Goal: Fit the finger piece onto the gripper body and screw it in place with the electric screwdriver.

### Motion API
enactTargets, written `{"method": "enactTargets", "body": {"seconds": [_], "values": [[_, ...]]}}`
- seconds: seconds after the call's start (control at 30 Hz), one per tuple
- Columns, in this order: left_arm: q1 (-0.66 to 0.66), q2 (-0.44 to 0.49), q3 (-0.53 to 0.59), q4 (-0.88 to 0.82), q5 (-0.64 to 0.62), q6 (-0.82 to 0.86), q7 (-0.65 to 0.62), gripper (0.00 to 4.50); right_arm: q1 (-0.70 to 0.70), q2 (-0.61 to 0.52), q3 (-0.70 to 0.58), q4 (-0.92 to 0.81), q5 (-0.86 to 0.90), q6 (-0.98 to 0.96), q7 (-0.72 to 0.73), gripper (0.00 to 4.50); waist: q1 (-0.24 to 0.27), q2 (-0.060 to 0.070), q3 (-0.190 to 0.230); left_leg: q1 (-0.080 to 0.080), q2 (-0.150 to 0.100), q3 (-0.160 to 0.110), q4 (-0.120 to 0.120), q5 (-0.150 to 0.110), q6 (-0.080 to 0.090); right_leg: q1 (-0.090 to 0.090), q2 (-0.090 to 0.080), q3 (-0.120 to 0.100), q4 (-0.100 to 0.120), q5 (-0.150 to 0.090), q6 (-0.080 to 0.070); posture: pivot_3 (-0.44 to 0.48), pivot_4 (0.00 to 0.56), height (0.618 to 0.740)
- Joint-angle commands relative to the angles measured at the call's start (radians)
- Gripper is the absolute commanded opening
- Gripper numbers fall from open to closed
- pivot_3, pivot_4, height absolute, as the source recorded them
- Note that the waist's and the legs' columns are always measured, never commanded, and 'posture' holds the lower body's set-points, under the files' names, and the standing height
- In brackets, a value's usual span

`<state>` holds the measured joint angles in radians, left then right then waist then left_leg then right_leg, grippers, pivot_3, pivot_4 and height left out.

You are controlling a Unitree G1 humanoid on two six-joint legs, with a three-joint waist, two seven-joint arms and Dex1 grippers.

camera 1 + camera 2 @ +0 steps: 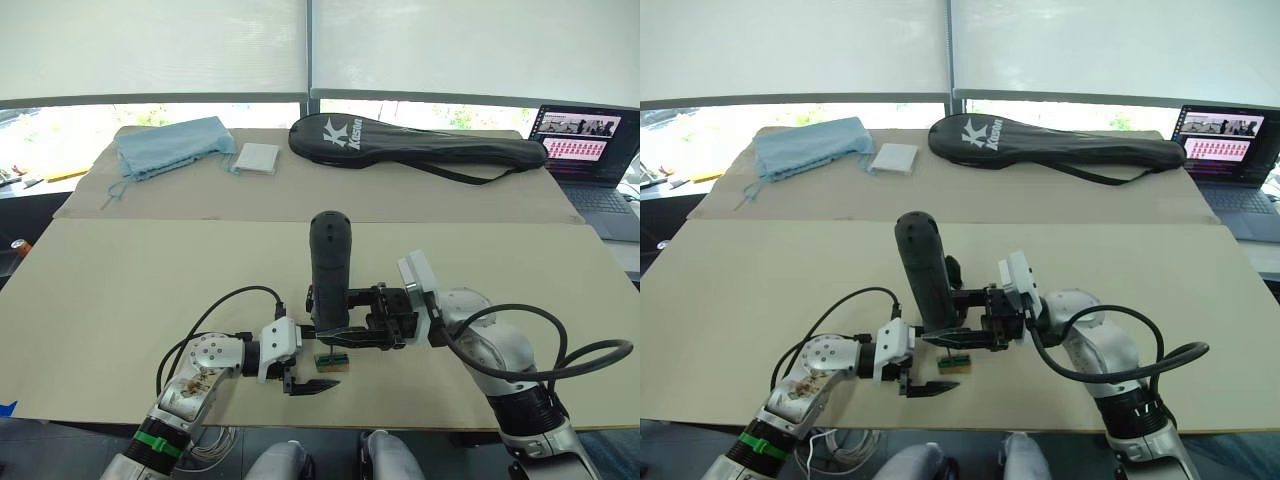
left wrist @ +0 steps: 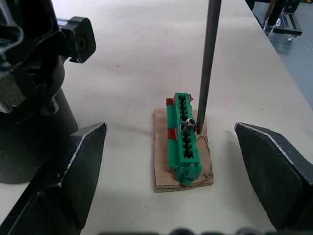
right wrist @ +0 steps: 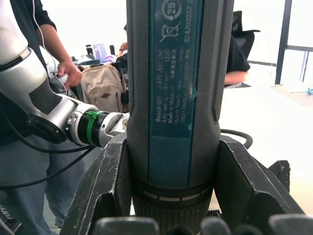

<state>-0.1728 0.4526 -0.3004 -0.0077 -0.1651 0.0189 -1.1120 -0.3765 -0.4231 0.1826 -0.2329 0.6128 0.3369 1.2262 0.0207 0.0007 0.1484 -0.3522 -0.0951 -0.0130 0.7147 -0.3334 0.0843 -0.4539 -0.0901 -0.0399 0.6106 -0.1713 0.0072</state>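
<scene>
Near the front edge of the long beige table [image 1: 120,300], seen from the head camera's left eye, the right gripper [image 1: 352,335] clamps the thick black cylindrical electric screwdriver [image 1: 329,265] upright, its rounded end uppermost. Directly beneath sits a small green ridged block on a brown card base [image 1: 333,361]. The left gripper [image 1: 305,383] lies just beside that block, fingers spread and holding nothing. I cannot make out the finger piece or the gripper body for certain among the dark shapes here. Open tabletop stretches to both sides and behind; the black racket bag [image 1: 420,147], blue cloth pouch [image 1: 170,145], white square pad [image 1: 257,158] and laptop [image 1: 588,150] are well apart, at the far side.

From the right eye, the block [image 1: 955,362] is close to the table's near edge, so any shove toward the robot could send it off.

Looking along the left wrist, the thin metal bit [image 2: 208,63] comes down beside a small screw [image 2: 190,124] resting in the green block's channel. The black fingers [image 2: 63,181] stand wide on either side, touching nothing. My worry: the card base is light and unheld, so the bit could skid off the screw or twist the block round if pressed off-centre.

Across the right wrist view, both fingers [image 3: 105,181] press the screwdriver's barrel [image 3: 178,88]. Gripped low on a tall tool, it could tilt. A person [image 3: 29,58] stands close behind, limiting any swing that way.
</scene>
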Motion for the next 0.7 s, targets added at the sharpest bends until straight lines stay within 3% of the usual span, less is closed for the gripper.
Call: {"method": "enactTargets", "body": {"seconds": [0.03,0.7], "values": [[0.026,-0.008,-0.045,0.050,0.024,0.009,0.004,4.40,-0.013,0.003,-0.015,-0.034,0.032,0.002,0.009,1.92,0.000,0.000,0.000,0.000,0.000,0.000,0.000,0.000,0.000,0.000,0.000,0.000,0.000,0.000,0.000,0.000,0.150,0.740],[0.024,-0.016,-0.044,0.053,0.026,0.013,0.011,4.40,-0.012,-0.012,-0.020,-0.038,0.042,0.057,0.010,1.92,0.004,0.000,0.000,0.000,0.000,0.000,0.000,0.000,0.000,0.000,0.000,0.000,0.000,0.000,0.000,0.000,0.150,0.740]]}}
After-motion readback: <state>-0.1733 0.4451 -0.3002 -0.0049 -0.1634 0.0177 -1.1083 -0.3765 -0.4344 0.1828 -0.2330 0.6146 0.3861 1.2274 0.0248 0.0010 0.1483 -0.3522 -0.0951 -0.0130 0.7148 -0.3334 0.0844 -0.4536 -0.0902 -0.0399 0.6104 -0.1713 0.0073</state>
